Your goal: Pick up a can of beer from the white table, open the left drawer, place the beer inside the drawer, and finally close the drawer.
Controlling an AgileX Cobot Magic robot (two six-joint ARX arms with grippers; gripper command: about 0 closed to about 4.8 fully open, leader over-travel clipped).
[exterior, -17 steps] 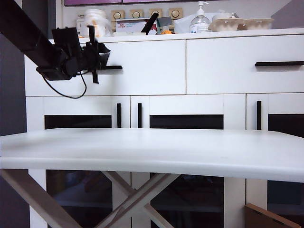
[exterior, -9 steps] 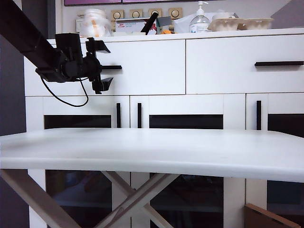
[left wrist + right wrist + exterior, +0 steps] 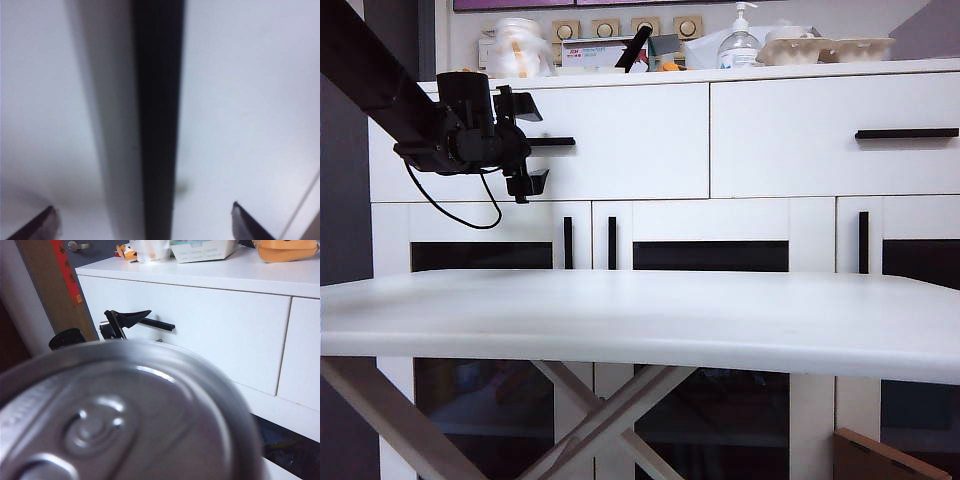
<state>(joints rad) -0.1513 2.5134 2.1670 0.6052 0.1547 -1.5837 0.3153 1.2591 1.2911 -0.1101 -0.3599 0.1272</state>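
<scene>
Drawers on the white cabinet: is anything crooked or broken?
Nothing stands out. Both drawers sit shut and level. The open left gripper brackets the handle; the right gripper holds the can.

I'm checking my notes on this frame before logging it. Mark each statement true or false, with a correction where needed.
1. The left pincer is open at the left drawer's handle. True.
2. The left drawer is pulled out. False: its front sits flush with the right drawer.
3. The can of beer stands on the white table. False: it fills the right wrist view, close under that camera; the tabletop shows no can.
4. A pump bottle stands on the cabinet top. True.
</scene>
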